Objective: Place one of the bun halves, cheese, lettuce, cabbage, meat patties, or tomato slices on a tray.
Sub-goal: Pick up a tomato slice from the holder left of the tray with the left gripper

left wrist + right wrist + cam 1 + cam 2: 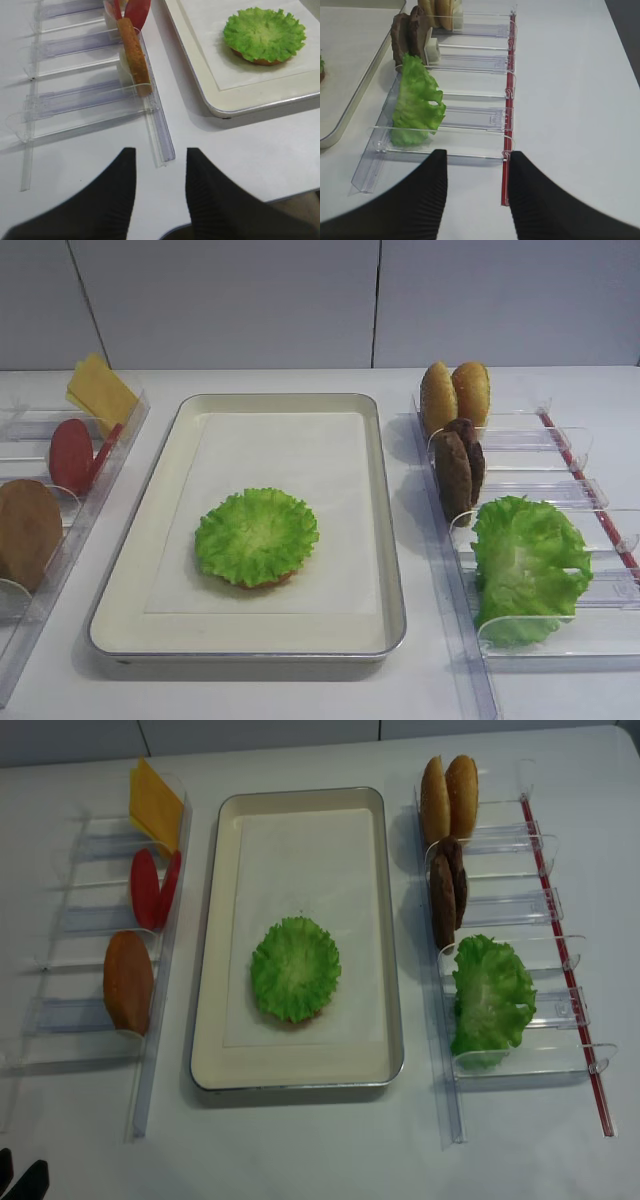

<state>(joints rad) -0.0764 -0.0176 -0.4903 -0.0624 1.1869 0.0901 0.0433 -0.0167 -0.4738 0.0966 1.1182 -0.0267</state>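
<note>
Both pairs of fingers, left gripper (156,172) and right gripper (477,175), stand parted and grasp nothing, hanging back so the tray (168,440) stays reachable. Ahead of the left fingers, upright in clear holders (95,95) for easy pinching: one bun half (135,57), two tomato slices (152,888), two cheese (156,802) slices. Ahead of the right: one lettuce (415,107), two meat patties (409,35), two buns (455,392); the tray has one lettuce leaf (256,536) atop a bun.

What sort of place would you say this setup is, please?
Probably a lab bench staged as a burger station: a plain white table, clear holders racking patties, and a lined tray between them.
</note>
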